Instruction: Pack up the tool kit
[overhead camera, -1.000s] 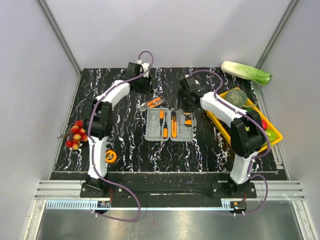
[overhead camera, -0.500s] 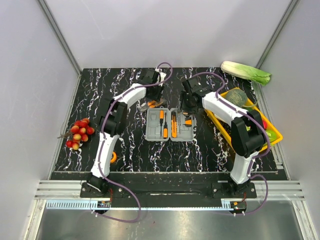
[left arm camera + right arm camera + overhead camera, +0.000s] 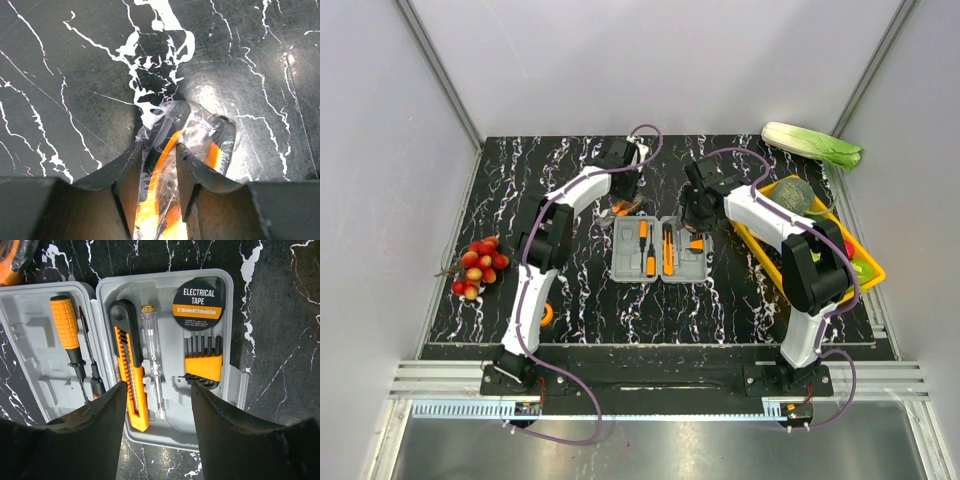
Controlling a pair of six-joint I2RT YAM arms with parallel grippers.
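The grey tool case [image 3: 655, 249] is seen lying open and flat at the centre of the black marbled table [image 3: 740, 300]. Its left half is filled by two orange-handled screwdrivers [image 3: 65, 325], its right half by a utility knife [image 3: 128, 375], a clear tester pen [image 3: 152, 365], a roll of electrical tape [image 3: 197, 304] and a set of hex keys [image 3: 202, 362]. The right gripper [image 3: 157, 385] is held above the case, its fingers [image 3: 95, 425] spread wide with nothing between them. Just above the case's upper left corner, the pliers [image 3: 625, 208], wrapped in clear plastic, are laid on the table. The left gripper [image 3: 159, 148] is lowered over them, and one orange handle is straddled by its fingers [image 3: 125, 172]; whether the wrap is pressed or merely neared cannot be told. An orange round tool [image 3: 542, 314] is partly hidden behind the left arm at lower left. Red fruit [image 3: 477, 266] is placed at the left edge, a yellow tray [image 3: 872, 266] at the right, a cabbage [image 3: 812, 144] at upper right
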